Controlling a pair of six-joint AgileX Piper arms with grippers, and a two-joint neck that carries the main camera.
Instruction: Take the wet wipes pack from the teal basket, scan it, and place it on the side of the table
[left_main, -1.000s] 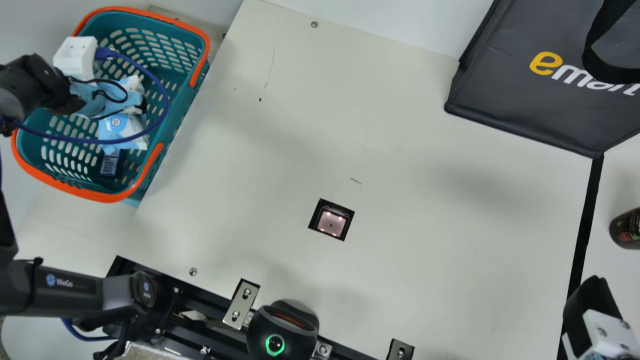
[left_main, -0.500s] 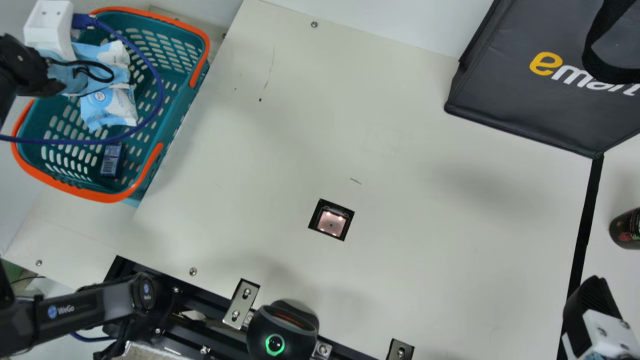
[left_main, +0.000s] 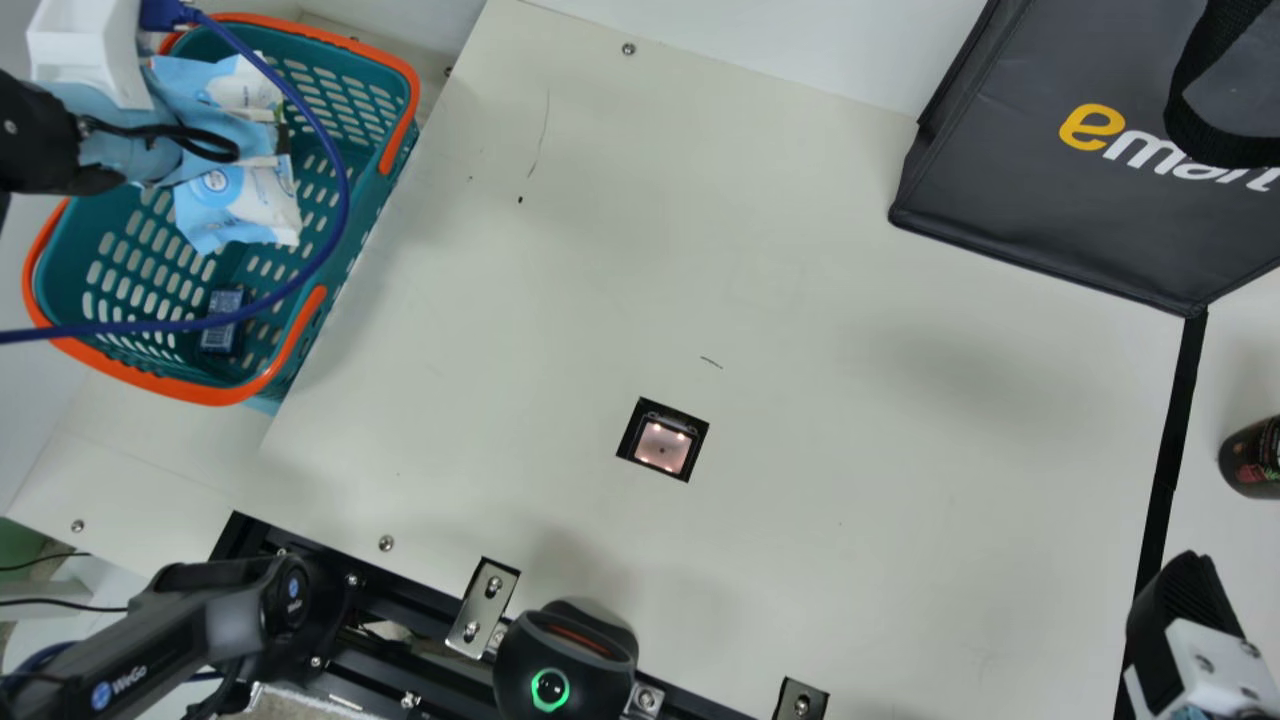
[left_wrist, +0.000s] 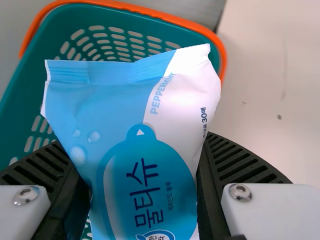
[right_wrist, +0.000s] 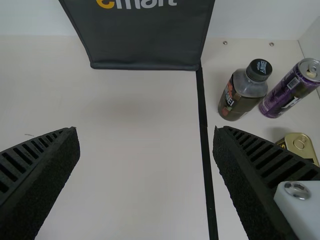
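Left arm (left_main: 130, 665): we are showing a black link at the main view's lower left
Left wrist (left_main: 35, 140): we are holding it at that view's upper left
Left gripper (left_main: 120, 155): we are clamping, ribbed fingers (left_wrist: 237, 157) pressing from both sides
Right gripper (left_main: 1180, 605): we are resting at the main view's lower right, both fingers (right_wrist: 265, 160) standing wide apart

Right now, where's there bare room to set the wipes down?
Bare table lies between the teal basket and the dark bag, and around the scanner window. Crowded: beyond the black strip, where bottle, purple can and tin stand.
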